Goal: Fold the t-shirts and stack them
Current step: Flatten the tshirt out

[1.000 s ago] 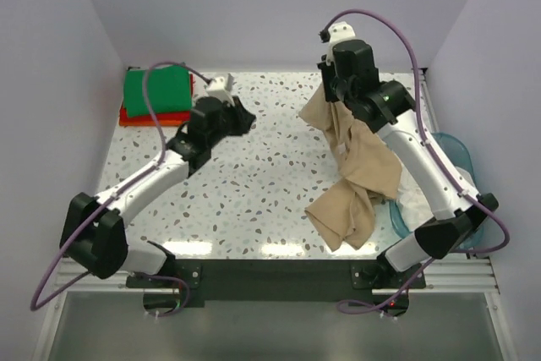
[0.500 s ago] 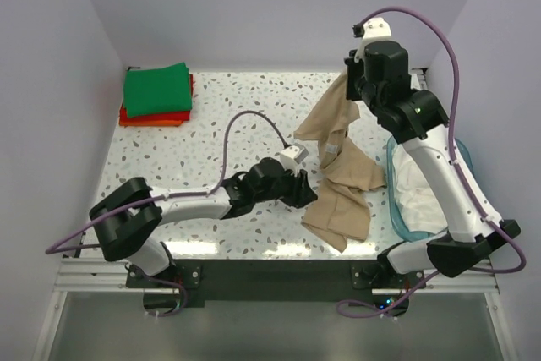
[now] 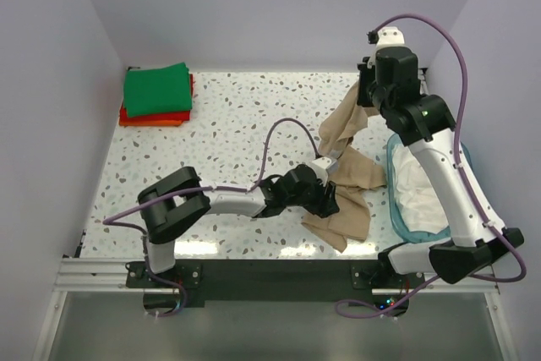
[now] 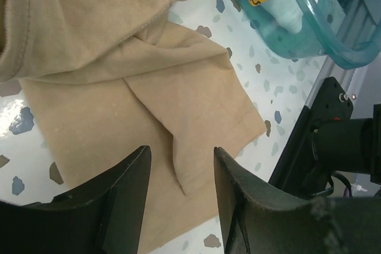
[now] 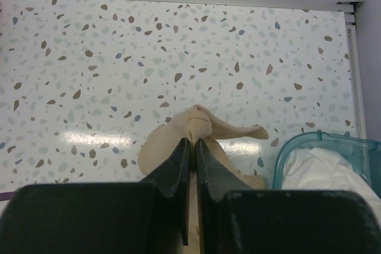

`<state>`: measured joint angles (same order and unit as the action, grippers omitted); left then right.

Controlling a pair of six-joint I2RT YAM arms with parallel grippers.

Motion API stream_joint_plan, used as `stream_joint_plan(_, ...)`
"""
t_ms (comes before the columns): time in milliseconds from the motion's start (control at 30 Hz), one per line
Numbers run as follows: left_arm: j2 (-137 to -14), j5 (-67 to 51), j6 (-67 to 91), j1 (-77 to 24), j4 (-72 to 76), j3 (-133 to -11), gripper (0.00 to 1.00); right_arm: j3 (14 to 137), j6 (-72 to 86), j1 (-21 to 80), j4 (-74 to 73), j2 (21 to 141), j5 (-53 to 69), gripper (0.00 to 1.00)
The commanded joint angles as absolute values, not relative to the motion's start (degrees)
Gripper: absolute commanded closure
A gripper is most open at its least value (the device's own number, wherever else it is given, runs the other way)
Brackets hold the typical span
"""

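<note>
1. Top external view: the right hand (image 3: 363, 95) is raised above the far right part of the tabletop (image 3: 245, 124). Its jaws are pressed together on a bunched piece of the tan-beige t-shirt (image 3: 351, 166).
2. Right wrist view: the two dark fingers (image 5: 174, 169) meet with only a sliver between them. A small knot of tan cloth pokes out past their tips, so this hand is clamped on the shirt.
3. From that grip the tan-beige t-shirt hangs in a loose drape. Its lower part lies crumpled on the tabletop towards the near edge, just left of the blue tub (image 3: 396, 209).
4. The left hand (image 3: 325, 200) sits low at the left edge of the shirt's lower part, its arm stretched across from the left side. Its jaws are partly spread and hold nothing.
5. Left wrist view: the left fingers (image 4: 125, 188) stand either side of a folded corner of the tan cloth lying flat on the speckled surface. Whether the tips touch the cloth cannot be told.
6. The whitish t-shirt (image 3: 418, 188) lies inside the blue tub at the right edge of the tabletop, beneath the right arm.
7. The green t-shirt (image 3: 158, 89) is folded and rests on the folded red-orange t-shirt (image 3: 152, 117) in the far left corner, well apart from both hands.
</note>
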<state>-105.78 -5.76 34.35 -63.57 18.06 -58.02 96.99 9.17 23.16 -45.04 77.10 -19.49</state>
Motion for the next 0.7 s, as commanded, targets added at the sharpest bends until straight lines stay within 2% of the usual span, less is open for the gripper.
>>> stream_joint_plan(0, -108.0, -5.0, 32.7, -64.1, 18.6, -62.0, 0.48, 96.9, 10.0, 22.8, -43.9, 74.4, -17.9, 1.00)
stream_joint_plan(433, -115.1, -5.7, 33.1, -65.2, 18.1, -65.8, 0.51, 96.4, 10.1, 22.2, -43.7, 73.8, -17.1, 1.00)
stream_joint_plan(533, -114.9, -5.8, 33.7, -65.3, 18.5, -65.4, 0.60, 96.3, 10.2, 22.2, -43.7, 73.7, -16.8, 1.00)
stream_joint_plan(567, -114.5, -5.5, 33.8, -65.4, 18.8, -65.0, 0.69, 96.2, 10.3, 22.1, -43.7, 73.6, -16.8, 1.00)
stream_joint_plan(633, -113.1, -5.6, 34.1, -65.4, 19.2, -64.5, 0.77, 96.1, 10.2, 22.1, -43.7, 73.4, -17.0, 1.00)
stream_joint_plan(667, -112.6, -5.6, 34.1, -65.4, 19.5, -64.1, 0.87, 96.2, 10.4, 22.1, -43.7, 73.2, -17.1, 1.00)
